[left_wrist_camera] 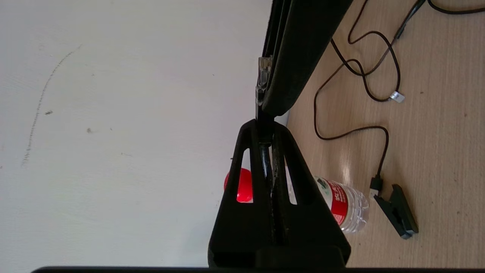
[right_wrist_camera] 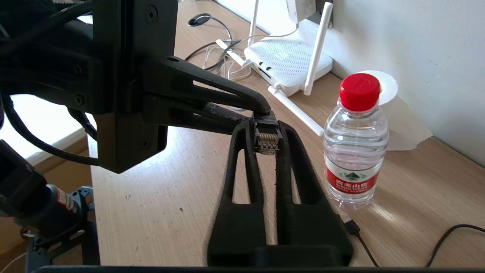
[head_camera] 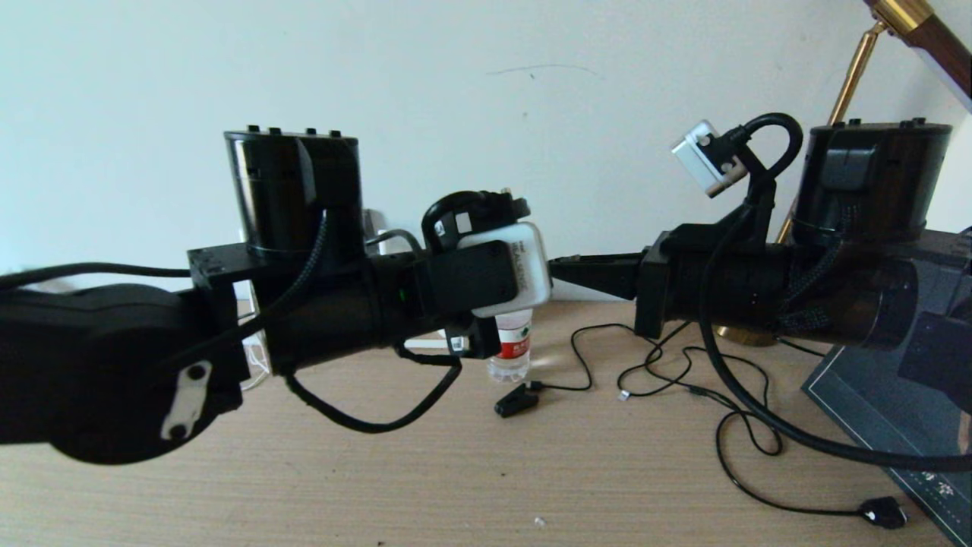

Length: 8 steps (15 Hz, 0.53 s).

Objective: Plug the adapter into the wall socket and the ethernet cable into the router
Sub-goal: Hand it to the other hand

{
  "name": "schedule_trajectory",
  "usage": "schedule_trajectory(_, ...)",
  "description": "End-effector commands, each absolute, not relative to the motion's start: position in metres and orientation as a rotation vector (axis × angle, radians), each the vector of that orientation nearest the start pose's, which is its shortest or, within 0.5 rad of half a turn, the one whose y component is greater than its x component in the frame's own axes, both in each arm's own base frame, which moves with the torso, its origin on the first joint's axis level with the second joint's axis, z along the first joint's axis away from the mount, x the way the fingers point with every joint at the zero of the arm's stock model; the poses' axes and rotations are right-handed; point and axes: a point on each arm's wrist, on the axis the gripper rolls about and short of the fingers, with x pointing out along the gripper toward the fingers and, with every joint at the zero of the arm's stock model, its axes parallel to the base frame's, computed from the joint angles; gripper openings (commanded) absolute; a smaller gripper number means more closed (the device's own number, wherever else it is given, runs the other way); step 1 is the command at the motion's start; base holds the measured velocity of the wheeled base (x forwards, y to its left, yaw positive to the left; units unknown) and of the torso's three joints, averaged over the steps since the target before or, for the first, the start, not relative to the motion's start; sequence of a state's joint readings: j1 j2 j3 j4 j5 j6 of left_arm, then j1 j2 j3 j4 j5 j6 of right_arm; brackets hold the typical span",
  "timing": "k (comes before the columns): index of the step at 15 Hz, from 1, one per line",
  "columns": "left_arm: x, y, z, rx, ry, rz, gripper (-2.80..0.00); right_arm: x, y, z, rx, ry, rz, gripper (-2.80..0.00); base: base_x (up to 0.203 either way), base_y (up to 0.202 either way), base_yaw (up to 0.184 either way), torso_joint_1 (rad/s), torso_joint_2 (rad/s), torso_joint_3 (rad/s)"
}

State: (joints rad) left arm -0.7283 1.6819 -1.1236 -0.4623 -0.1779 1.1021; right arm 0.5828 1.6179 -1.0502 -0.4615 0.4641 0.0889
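Head view is showing the pale wood-grain tabletop (head_camera: 471,471) stretching across the lower half, with both black arms meeting above it at the centre. The left gripper (right_wrist_camera: 261,113) is reaching in from nine o'clock and the right gripper (right_wrist_camera: 267,136) from three o'clock, tips together over the desk. In the right wrist view, the flat white plastic router (right_wrist_camera: 288,66) with thin stick antennas is sitting at twelve o'clock against the wall, white cords trailing from it. The clear plastic water bottle (right_wrist_camera: 356,151) with red cap and red label is standing upright at three o'clock of the right gripper, a white paper roll (right_wrist_camera: 394,110) just behind it. The black ethernet cable (left_wrist_camera: 266,159) is running between the left gripper's closed fingers, which are clamping it just behind the plug. Its clear-tipped plug (right_wrist_camera: 267,139) is sitting between the right gripper's fingers, which are closing on it from both sides. A black clip-shaped piece (head_camera: 516,400) on thin black wire is lying on the desk at six o'clock of the bottle.
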Motion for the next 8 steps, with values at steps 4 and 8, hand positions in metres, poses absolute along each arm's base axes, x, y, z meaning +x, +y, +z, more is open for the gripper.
schedule_trajectory(4,0.2394,-0.2191,0.2578,1.053,-0.417,-0.867,-2.8,0.247,0.175,0.2607,0.074,0.148,1.043,-2.8,0.0,0.0,0.0,0.0,0.0,0.0)
schedule_trajectory(8,0.2406,-0.2201,0.2545,1.04,-0.413,-0.867,-2.8,0.2488,0.1762,0.2576,0.074,0.159,1.042,-2.8,0.0,0.0,0.0,0.0,0.0,0.0)
